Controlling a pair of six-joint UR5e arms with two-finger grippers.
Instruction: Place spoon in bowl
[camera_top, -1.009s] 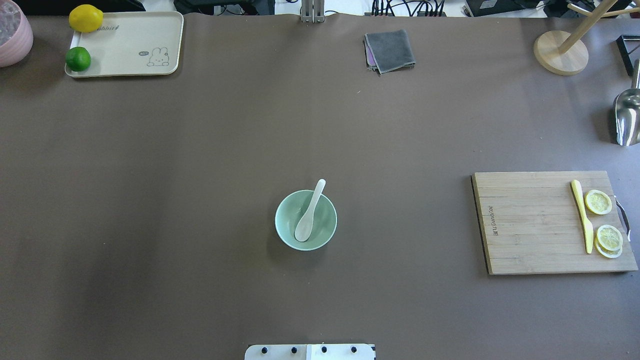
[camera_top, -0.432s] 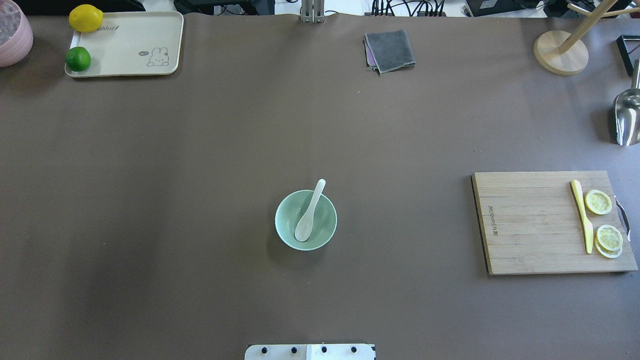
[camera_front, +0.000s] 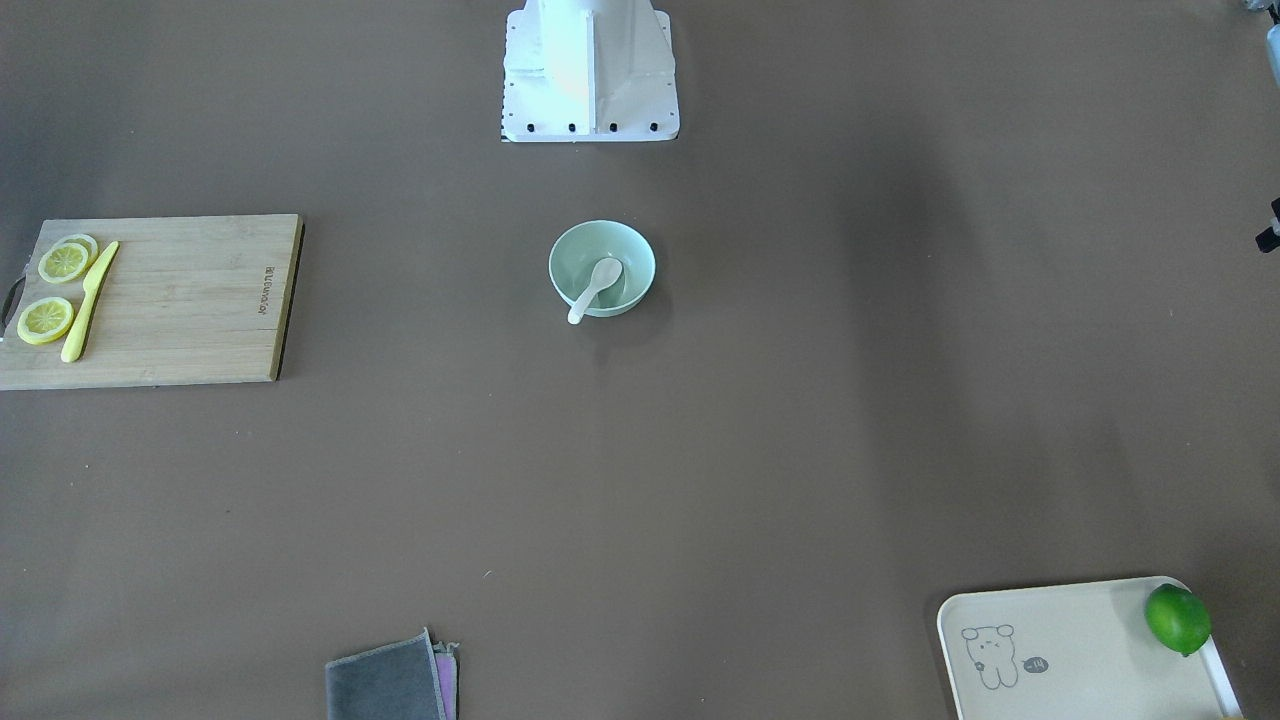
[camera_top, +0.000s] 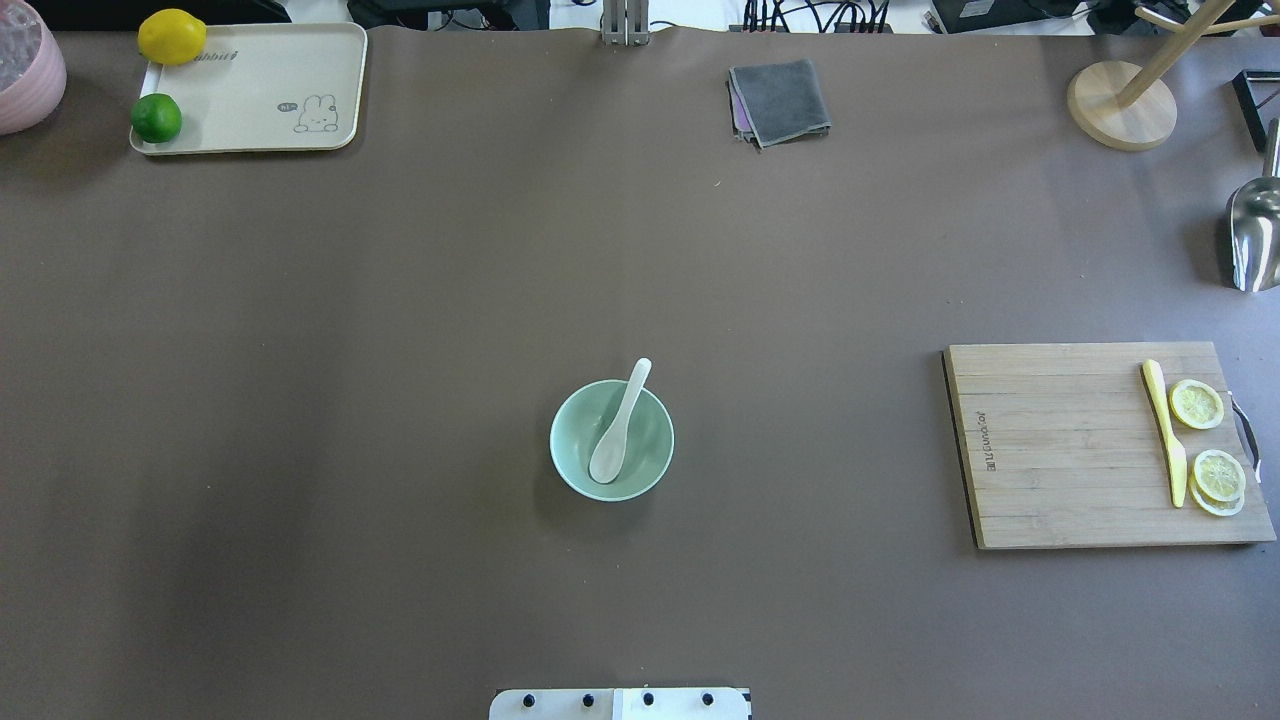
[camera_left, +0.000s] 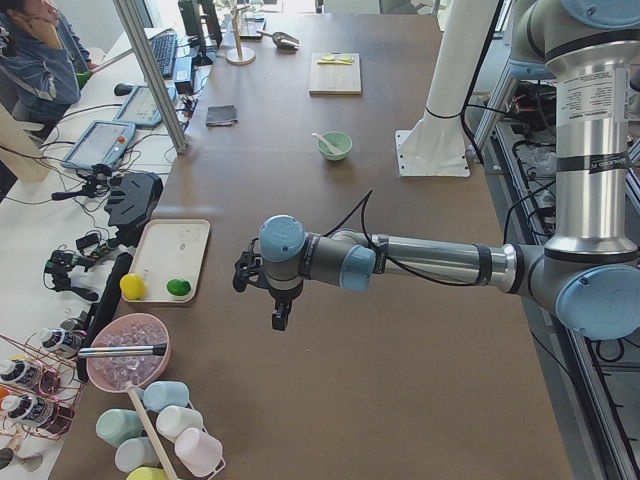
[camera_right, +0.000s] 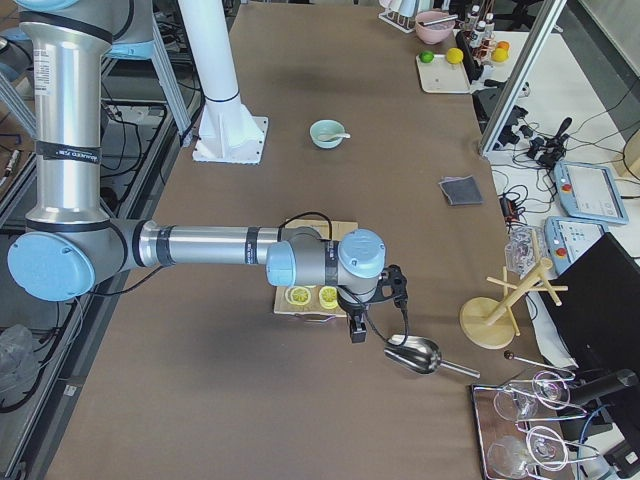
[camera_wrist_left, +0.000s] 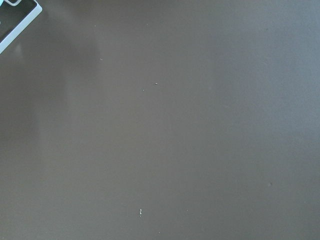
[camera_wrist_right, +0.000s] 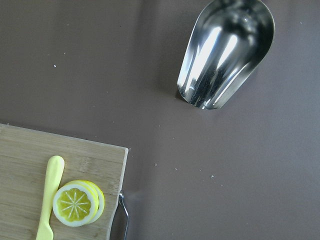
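The white spoon (camera_top: 620, 425) lies in the mint-green bowl (camera_top: 562, 440) at the table's middle, scoop on the bowl's floor, handle leaning over the far rim. Both also show in the front-facing view, spoon (camera_front: 595, 285) in bowl (camera_front: 632, 256). No gripper is near them. The left gripper (camera_left: 281, 318) shows in the exterior left view, hanging over bare table near the tray end. The right gripper (camera_right: 356, 330) shows only in the exterior right view, beside the cutting board. I cannot tell whether either is open or shut.
A wooden cutting board (camera_top: 1060, 450) with a yellow knife (camera_top: 1165, 430) and lemon slices lies at the right. A metal scoop (camera_top: 1255, 235), a wooden stand (camera_top: 1120, 105), a grey cloth (camera_top: 780, 100) and a cream tray (camera_top: 260, 90) with lemon and lime sit along the far side.
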